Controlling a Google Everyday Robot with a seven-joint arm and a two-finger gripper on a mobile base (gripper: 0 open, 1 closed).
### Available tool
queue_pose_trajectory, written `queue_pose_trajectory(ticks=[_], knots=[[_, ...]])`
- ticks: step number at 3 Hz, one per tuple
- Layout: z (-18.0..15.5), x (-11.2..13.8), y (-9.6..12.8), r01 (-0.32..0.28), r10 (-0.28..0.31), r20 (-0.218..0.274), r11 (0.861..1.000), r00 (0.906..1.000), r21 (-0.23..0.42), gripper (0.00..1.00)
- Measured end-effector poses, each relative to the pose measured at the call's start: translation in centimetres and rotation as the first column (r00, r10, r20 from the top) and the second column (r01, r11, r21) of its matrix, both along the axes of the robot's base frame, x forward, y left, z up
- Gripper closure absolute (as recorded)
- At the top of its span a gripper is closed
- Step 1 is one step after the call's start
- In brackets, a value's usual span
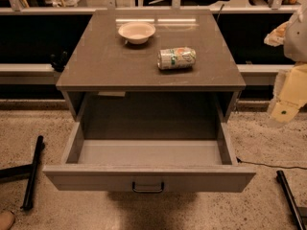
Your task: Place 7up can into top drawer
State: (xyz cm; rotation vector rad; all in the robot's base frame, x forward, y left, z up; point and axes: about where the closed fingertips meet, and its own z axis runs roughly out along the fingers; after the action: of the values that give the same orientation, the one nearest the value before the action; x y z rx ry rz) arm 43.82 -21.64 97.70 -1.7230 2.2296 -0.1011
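On the brown tabletop (105, 61) lies a shiny silver-green 7up can (176, 58).
Cream gripper (290, 94) hangs far right; open or closed, I cannot tell.

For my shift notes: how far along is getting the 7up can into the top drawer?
Done: the wide grey-brown top drawer stands pulled open, nothing visible inside. In hand: the gripper hangs at the right edge, apart from the can. Left: the silvery-green 7up can lies on its side on the cabinet top, beside the cream round bowl; it needs grasping and placing inside.
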Motion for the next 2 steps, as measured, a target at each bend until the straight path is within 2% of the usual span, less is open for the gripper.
queue_pose_trajectory(ticks=[1,2], knots=[[0.0,0.3,0.1,-0.005,0.005,0.006,1.000,1.0000,0.004,0.00],[0.0,3.3,1.1,-0.064,0.062,0.052,0.997,0.9967,0.039,0.00]])
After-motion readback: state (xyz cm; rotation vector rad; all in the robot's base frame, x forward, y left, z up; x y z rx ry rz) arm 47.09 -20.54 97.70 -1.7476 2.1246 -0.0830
